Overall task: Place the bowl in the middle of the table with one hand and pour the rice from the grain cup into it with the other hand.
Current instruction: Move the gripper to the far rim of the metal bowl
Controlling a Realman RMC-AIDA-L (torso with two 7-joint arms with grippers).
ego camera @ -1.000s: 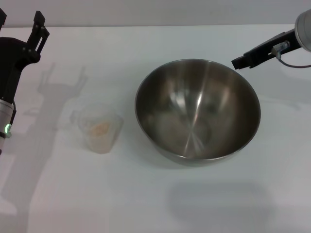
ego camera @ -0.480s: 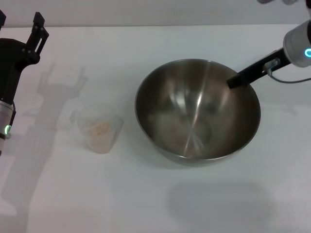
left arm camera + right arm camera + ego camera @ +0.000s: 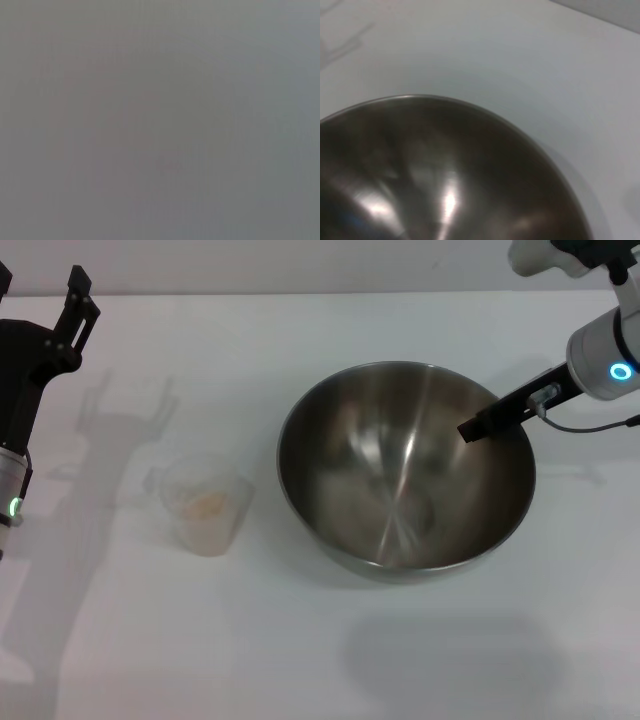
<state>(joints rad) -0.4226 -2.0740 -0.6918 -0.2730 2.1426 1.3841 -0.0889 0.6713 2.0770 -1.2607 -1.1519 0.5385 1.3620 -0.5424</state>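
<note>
1. Table (image 3: 330, 660): a plain white matte surface fills the head view from the lower edge up to a pale strip of wall along the top of the frame.
2. Bowl (image 3: 340, 430): a large stainless-steel bowl stands upright on the table, right of the frame's centre. Its brushed interior shows only reflections. In the right wrist view the bowl (image 3: 445, 170) fills the lower part of the frame, with white table beyond its rim.
3. Grain cup (image 3: 205, 505): a small clear cup stands upright on the table at the centre-left of the head view, well apart from the bowl.
4. Rice (image 3: 207, 503): a pale beige heap lies inside the grain cup.
5. Right gripper (image 3: 478, 426): a dark finger tip reaches in from the upper right of the head view. It appears over the bowl's right rim, above the inside wall. Whether it touches the steel cannot be told, and whether the jaws are parted or closed cannot be told. A blue ring light glows on the wrist near the right edge.
6. Left gripper (image 3: 40, 302): it is raised at the upper left edge of the head view, well apart from the grain cup. Its dark fingers point upward, spread apart, with nothing between them. Its shadow falls on the table beside it.
7. Left wrist view: a uniform grey field in which nothing can be made out.
</note>
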